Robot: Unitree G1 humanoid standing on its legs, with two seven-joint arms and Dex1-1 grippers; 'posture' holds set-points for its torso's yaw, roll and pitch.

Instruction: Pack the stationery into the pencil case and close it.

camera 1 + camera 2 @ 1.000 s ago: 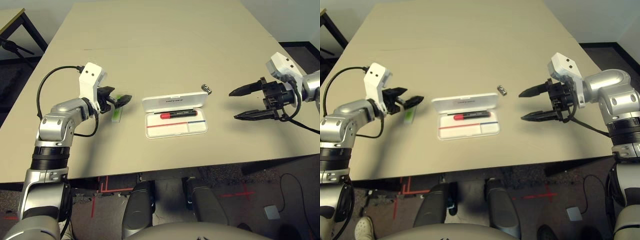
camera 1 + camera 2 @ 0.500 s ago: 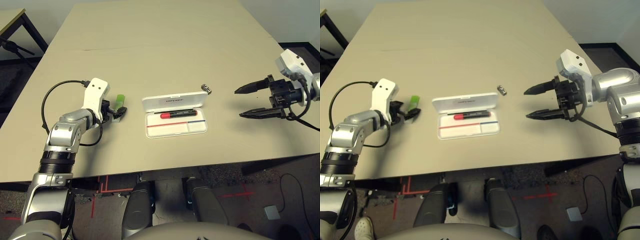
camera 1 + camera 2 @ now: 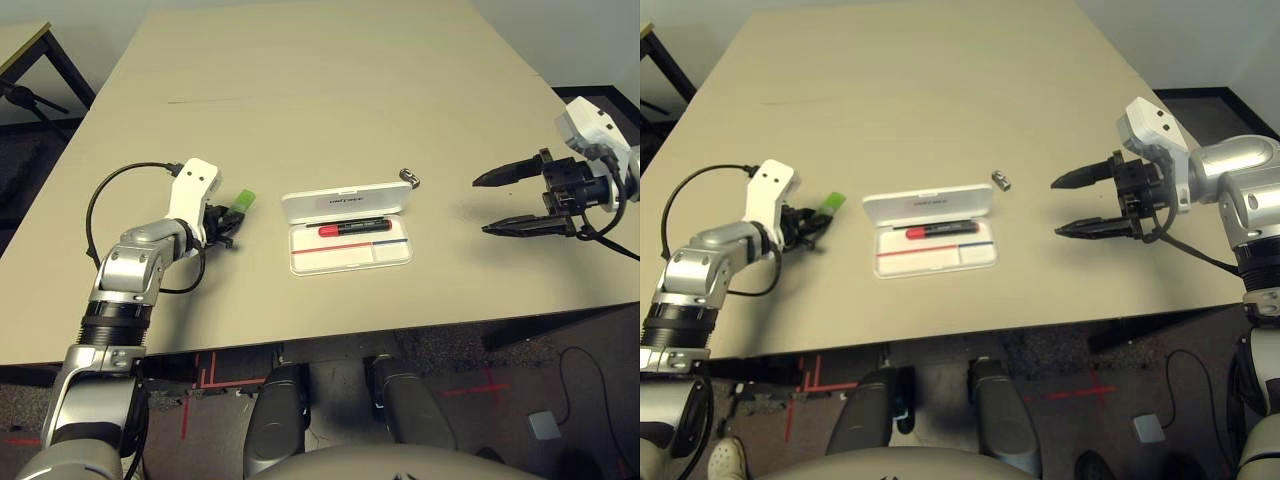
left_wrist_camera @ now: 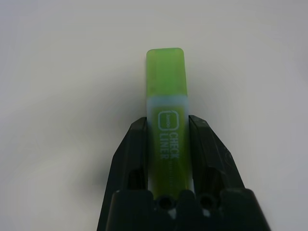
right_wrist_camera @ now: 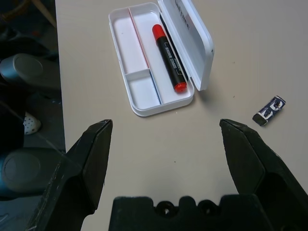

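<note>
The white pencil case [image 3: 350,258] lies open at mid-table, its lid [image 3: 345,200] folded back. The red marker [image 3: 355,228] lies inside along the hinge side. A small eraser in a printed sleeve rests on the table just beyond the case's right corner. Left of the case, my left gripper [image 3: 228,218] is down at the table, shut on the light-green bar [image 4: 167,96], whose green end sticks out past the fingertips. My right gripper [image 3: 505,203] hovers open to the right of the case; its wrist view takes in the case [image 5: 144,91], the marker [image 5: 168,57] and the eraser.
The beige table [image 3: 330,90] stretches far back with a thin seam across it. Its front edge [image 3: 330,335] runs close below the case. A dark-legged table [image 3: 30,70] stands off the far left corner.
My left gripper has dropped to the table and closed on the green bar, which has shifted slightly. My right gripper has drawn back a little to the right, still open.
</note>
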